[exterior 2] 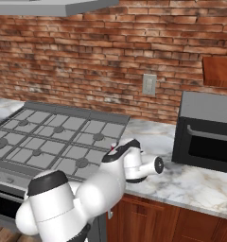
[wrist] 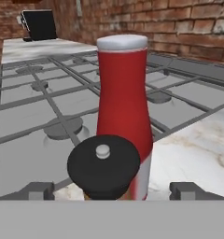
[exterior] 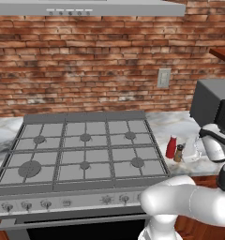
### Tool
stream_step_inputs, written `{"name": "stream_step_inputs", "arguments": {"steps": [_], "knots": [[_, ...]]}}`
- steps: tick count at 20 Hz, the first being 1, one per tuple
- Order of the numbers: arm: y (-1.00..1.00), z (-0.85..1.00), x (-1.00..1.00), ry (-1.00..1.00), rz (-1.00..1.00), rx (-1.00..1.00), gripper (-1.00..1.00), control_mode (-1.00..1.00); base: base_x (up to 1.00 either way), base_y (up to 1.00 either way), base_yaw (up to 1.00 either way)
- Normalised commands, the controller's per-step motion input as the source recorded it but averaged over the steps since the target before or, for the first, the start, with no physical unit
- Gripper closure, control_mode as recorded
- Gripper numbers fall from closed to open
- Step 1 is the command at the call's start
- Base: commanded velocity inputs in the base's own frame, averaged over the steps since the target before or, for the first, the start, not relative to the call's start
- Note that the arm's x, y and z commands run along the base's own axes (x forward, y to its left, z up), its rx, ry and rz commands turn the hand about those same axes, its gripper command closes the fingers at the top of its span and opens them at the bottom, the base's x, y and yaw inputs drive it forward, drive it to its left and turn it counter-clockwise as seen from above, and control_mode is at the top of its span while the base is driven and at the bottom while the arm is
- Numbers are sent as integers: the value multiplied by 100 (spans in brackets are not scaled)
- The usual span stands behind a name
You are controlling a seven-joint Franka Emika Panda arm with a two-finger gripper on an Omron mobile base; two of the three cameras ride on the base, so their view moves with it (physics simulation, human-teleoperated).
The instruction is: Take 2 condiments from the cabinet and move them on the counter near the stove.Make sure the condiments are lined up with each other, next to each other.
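The two condiments stand side by side on the marble counter, just right of the stove. The slim red squeeze bottle has a pale cap. The shorter brown shaker with a dark top stands right in front of it, touching or nearly so. My gripper is open, one fingertip on each side of the shaker and clear of it. In the left base view the hand hovers just right of the pair. A corner of the cabinet shows at the upper right.
A black microwave sits on the counter to the right of the condiments. A wall outlet is set in the brick wall behind them. A grey hood hangs over the stove. My own arm blocks a small part of the counter's front edge.
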Motion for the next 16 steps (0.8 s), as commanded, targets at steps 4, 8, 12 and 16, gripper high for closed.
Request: {"name": "stream_step_inputs", "arguments": {"steps": [4,8,12,16], "knots": [[-25,0,-23,0,0,1,-100,-100,0,0,0],[-22,3,-21,-1,0,2,-100,-100,0,0,0],[-22,13,-33,-4,0,1,-100,-100,0,0,0],[-18,40,-53,-8,0,1,-100,-100,0,0,0]]}}
